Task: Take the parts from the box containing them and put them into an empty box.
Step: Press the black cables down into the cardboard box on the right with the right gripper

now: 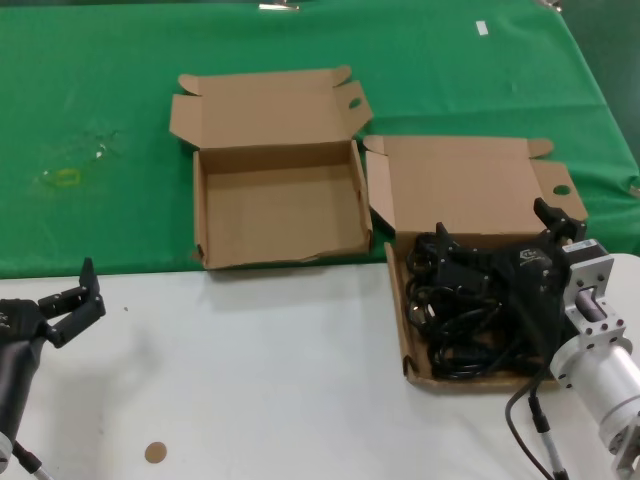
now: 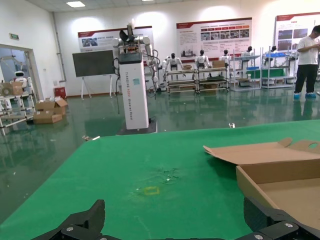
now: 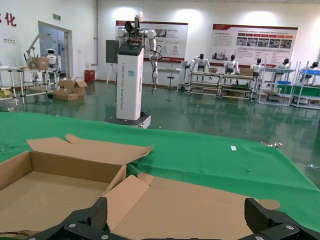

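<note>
A green cloth [image 1: 420, 70] covers the far part of the work surface, and a white table [image 1: 260, 380] runs along the near edge. On the cloth sits the empty box [image 1: 275, 215], its lid folded back and its tray bare. Just beside it, on the robot's right and reaching onto the white table, lies the box of cords [image 1: 470, 180], lid also thrown back. Its tray is crowded with the power cords [image 1: 455, 315], a black tangle of loose coils and plugs.

The right gripper [image 1: 500, 245] hangs over that tangle with its fingers spread wide; nothing sits between them, and whether the tips touch the cords cannot be told from the head view. The left gripper [image 1: 75, 300] waits low over the white table on the robot's left, well apart from both boxes, its fingers likewise parted and holding nothing.

The step in hand looks like the first reach: no cord has gone across. The next move probably calls for the right gripper to settle onto one coil and close. The cords are intertwined, so a lift may drag neighbours along. Then it must carry its catch leftward over the walls of both boxes.
</note>
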{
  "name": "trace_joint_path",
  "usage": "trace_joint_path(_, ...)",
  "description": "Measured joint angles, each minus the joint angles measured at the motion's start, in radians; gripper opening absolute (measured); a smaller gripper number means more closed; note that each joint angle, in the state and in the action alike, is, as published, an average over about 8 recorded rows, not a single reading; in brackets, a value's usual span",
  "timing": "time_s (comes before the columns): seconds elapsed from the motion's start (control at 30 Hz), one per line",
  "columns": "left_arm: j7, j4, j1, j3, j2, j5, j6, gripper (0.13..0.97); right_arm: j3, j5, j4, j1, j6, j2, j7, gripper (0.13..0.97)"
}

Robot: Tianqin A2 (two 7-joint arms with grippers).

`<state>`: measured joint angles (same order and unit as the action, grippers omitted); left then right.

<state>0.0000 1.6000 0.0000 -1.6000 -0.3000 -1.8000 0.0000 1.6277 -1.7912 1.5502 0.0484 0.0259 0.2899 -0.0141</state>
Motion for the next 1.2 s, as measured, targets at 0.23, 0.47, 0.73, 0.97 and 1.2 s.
trace_joint_path(0.23,0.000,0.000,0.000,0.000,0.000,0.000,0.000,0.966,0.000,0.000,0.000,0.000,0.000,0.000,0.000,0.966)
trace_joint_path(0.47,0.000,0.000,0.000,0.000,0.000,0.000,0.000,0.966,0.000,0.000,0.000,0.000,0.000,0.000,0.000,0.966)
trace_joint_path(0.73,0.000,0.000,0.000,0.000,0.000,0.000,0.000,0.966,0.000,0.000,0.000,0.000,0.000,0.000,0.000,0.966)
trace_joint_path(0.97,0.000,0.000,0.000,0.000,0.000,0.000,0.000,0.963,0.000,0.000,0.000,0.000,0.000,0.000,0.000,0.966)
trace_joint_path(1.2,0.000,0.000,0.000,0.000,0.000,0.000,0.000,0.943,0.000,0.000,0.000,0.000,0.000,0.000,0.000,0.966)
